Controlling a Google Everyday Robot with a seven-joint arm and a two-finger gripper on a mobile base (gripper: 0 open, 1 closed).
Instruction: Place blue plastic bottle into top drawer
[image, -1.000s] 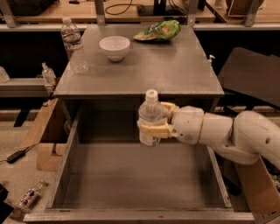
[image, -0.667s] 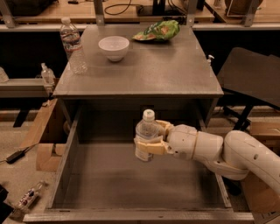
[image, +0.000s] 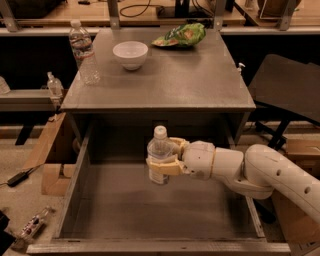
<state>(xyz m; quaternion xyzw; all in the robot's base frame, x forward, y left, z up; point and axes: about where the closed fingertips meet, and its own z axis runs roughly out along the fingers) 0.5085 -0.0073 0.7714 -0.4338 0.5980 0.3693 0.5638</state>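
The gripper (image: 161, 164), fingers clamping the blue plastic bottle (image: 159, 147) upright, is sinking lower into the top drawer (image: 79, 200) below the desk's (image: 170, 75) front edge; release seems near.

No words or numbers can be read anywhere. The blue plastic bottle (image: 159, 148) has a pale label around it, but the print is too small to read. The gripper (image: 163, 165) hugs this bottle on both sides, over the open top drawer (image: 125, 205), and hides part of the label. The tall bottle (image: 84, 50) on the cabinet top (image: 185, 75) has a reddish label with no clear letters. The green bag (image: 182, 35) shows no clear words either.
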